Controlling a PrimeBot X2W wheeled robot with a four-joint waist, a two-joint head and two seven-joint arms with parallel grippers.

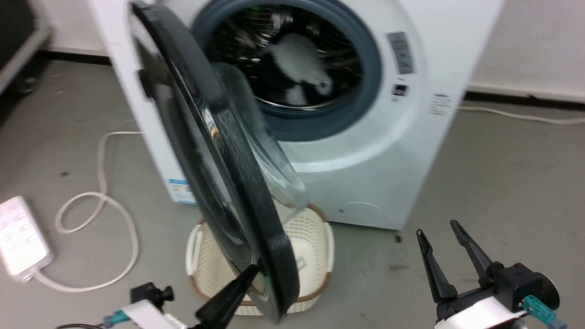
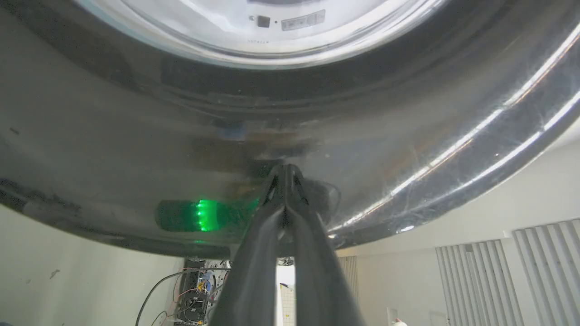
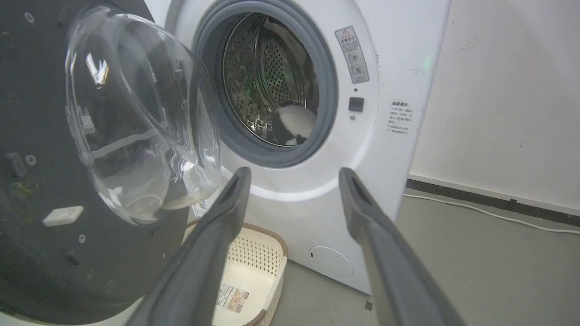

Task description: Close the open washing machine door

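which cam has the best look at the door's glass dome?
Right wrist view. The whole glass dome shows from the inner side, bulging off the dark door. Head view has it edge-on and blurred, partly behind the door's rim. Left wrist view, close against the outer face, catches an arc of it at the top edge.

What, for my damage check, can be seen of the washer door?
The door is round, with a glossy black rim and a clear domed glass window. It stands half open, hinged at the left of the washer, its lower edge over a basket. The shut left end effector touches its outer face with its tip.
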